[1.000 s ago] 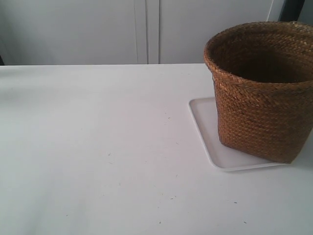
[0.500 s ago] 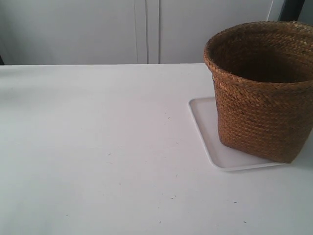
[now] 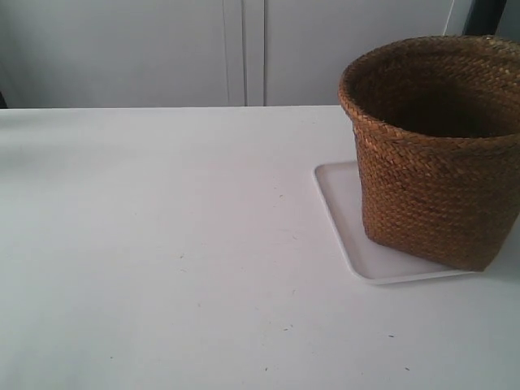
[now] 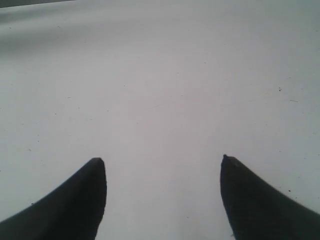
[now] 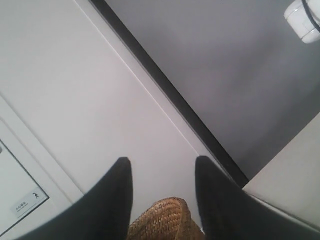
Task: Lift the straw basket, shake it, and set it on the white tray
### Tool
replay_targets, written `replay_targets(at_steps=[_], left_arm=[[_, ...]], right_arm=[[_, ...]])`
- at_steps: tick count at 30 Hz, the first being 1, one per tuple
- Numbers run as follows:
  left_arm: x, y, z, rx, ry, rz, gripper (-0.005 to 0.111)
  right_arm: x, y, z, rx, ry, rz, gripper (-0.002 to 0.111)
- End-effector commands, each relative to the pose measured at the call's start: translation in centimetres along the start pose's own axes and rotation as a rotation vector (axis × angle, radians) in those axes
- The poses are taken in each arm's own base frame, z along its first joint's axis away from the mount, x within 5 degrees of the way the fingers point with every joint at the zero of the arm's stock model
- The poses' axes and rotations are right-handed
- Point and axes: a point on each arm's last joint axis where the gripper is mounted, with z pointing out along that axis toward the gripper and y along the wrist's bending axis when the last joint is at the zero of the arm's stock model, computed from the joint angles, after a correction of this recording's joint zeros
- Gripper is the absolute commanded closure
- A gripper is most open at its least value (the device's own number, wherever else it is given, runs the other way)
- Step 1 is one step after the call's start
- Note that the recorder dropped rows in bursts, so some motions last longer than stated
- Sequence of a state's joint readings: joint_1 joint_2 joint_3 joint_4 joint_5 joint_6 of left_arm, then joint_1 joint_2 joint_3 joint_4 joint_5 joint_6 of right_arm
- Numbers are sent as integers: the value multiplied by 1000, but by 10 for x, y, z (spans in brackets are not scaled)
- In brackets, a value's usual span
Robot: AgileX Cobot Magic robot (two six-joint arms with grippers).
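Observation:
The straw basket (image 3: 439, 195), brown and woven with a dark inside, stands upright on the white tray (image 3: 337, 207) at the exterior view's right; its right side is cut off by the frame edge. No arm shows in that view. In the right wrist view a stretch of the straw basket's rim (image 5: 162, 220) shows beyond the two dark fingers of my right gripper (image 5: 161, 160), which is not holding it. My left gripper (image 4: 162, 159) hangs open over bare white tabletop, with nothing between its fingers.
The white table (image 3: 162, 244) stretches left of the tray. Pale cabinet doors (image 3: 244, 49) stand behind the table's far edge. The right wrist view shows a white panel, a dark strip (image 5: 170, 95) and a white fitting (image 5: 302, 20).

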State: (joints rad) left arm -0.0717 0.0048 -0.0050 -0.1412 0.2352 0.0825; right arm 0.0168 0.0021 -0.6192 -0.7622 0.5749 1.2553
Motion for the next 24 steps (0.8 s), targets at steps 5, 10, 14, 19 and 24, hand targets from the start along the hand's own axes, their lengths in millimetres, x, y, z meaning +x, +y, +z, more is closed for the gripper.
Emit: replay_targets(at_steps=[5,10,14,19,24], left_arm=[[1,0,0,3,1,-2,39],[1,0,0,3,1,-2,39],[1,0,0,3,1,-2,39],[1,0,0,3,1,-2,39],[1,0,0,3,1,-2,39]], right_arm=[[22,2,2,-127,363,376,69],[81,-4,11,-210,645,552,69],[122,-9,16,-548,461,462,69],[165,-32,12,-601,422,-117,69],[177,-47,14,-490,524,-334,69]])
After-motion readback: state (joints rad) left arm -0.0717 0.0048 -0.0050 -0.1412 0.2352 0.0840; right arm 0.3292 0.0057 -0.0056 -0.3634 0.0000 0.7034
